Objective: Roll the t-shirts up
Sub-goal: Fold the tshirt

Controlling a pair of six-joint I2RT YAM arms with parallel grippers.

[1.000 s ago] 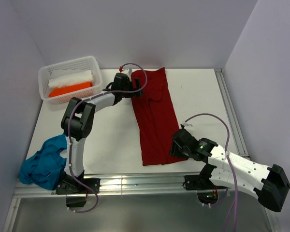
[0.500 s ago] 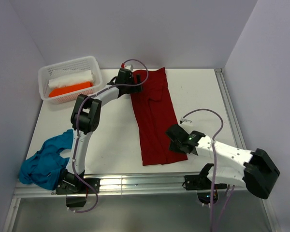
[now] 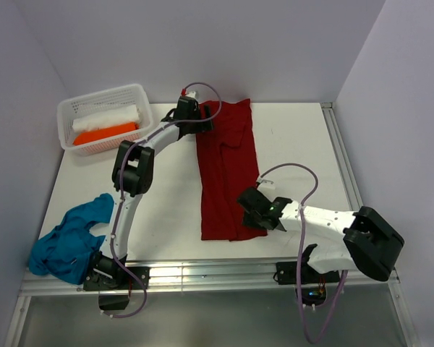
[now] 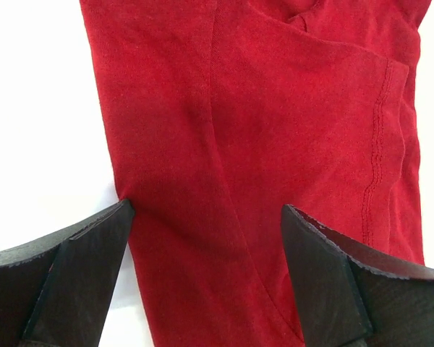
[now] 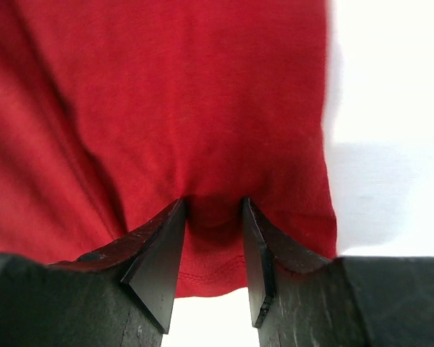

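The dark red t-shirt (image 3: 228, 170) lies as a long folded strip down the middle of the table. It fills the left wrist view (image 4: 275, 108) and the right wrist view (image 5: 166, 94). My left gripper (image 3: 195, 119) is open over the strip's far left corner, with its jaws wide apart (image 4: 206, 210) and red cloth between them. My right gripper (image 3: 247, 211) is at the strip's near right corner, part open around a pucker of red cloth just above the hem (image 5: 213, 206). The teal blue t-shirt (image 3: 66, 242) lies crumpled at the table's near left edge.
A white perforated basket (image 3: 66, 110) stands at the far left corner and holds a white roll (image 3: 108, 116) and an orange roll (image 3: 105, 134). Bare white table (image 3: 304, 144) lies right of the strip, and a metal rail (image 3: 202, 278) runs along the near edge.
My right gripper has moved left and further onto the red shirt's near end, and that end has shifted left with it. My left gripper has edged toward the far corner.
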